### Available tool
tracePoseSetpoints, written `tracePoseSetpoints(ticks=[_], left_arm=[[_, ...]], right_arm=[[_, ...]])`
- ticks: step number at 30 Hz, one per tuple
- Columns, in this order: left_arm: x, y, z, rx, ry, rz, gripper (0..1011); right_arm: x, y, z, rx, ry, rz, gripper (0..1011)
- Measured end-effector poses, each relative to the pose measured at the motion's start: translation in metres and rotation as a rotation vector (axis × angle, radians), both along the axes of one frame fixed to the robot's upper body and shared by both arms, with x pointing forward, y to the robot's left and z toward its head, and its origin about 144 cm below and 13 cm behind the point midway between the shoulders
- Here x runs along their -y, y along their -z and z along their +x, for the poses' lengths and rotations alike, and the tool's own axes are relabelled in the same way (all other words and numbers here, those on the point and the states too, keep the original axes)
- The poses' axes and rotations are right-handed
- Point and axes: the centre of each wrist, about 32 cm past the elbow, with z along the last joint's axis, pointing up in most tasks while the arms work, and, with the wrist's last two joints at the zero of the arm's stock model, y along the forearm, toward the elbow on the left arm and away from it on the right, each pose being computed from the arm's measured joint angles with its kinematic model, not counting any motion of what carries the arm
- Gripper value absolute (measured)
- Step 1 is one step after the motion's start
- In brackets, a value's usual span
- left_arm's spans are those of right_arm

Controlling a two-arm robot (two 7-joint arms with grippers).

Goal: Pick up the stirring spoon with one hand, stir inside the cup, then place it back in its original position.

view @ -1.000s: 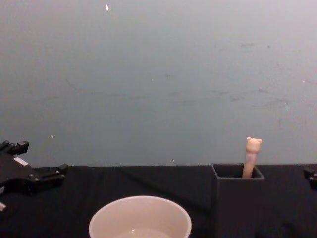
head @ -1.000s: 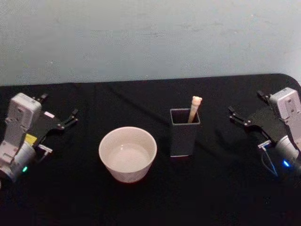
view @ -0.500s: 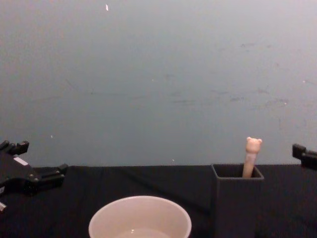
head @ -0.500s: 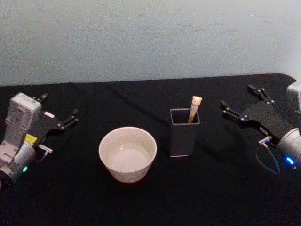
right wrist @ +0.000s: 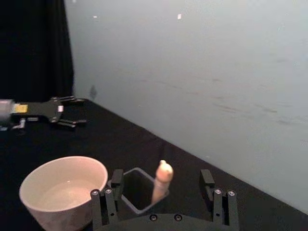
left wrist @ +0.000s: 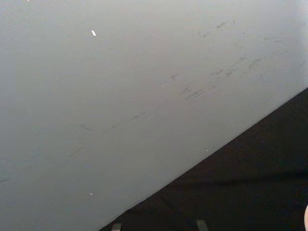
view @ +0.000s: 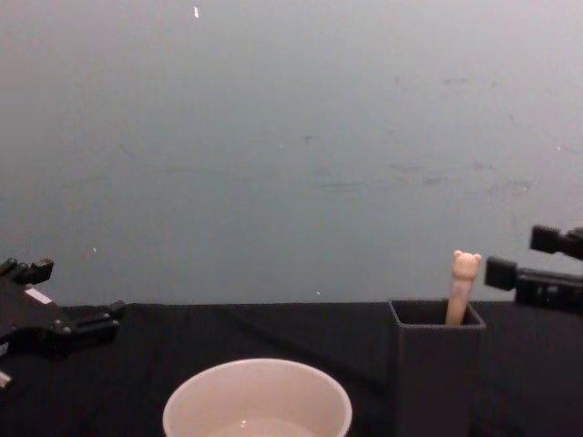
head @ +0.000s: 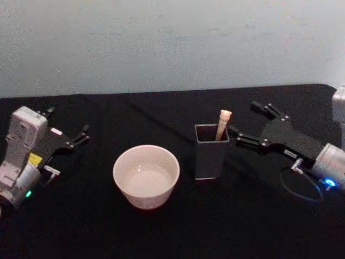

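A: Where is the spoon [head: 223, 123]?

B: Standing in the dark square holder [head: 211, 154], leaning on its far right corner, with the bear-head top poking above the rim.

A: And the cup [head: 146, 175]?

B: Just left of the holder on the black table [head: 242, 216], apart from it, and upright.

A: Is anything holding the spoon?

B: No. The right gripper [head: 243, 120] hangs just right of the holder at about the height of the spoon's top. Its fingers are spread wide and touch nothing. From its wrist camera, the handle lines up between them.

A: And the other arm?

B: The left gripper [head: 69, 120] sits at the table's left edge, well apart from the cup, fingers also spread and empty.
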Motion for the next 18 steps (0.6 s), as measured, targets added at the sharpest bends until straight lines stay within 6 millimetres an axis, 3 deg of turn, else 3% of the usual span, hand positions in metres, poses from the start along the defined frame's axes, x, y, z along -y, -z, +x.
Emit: tracePoseSetpoints(ticks=[18], left_arm=[[0.000, 0.000, 0.000, 0.000, 0.000, 0.000, 1001]], right_arm=[[-0.022, 0.011, 0.043, -0.026, -0.073, -0.002, 1000]])
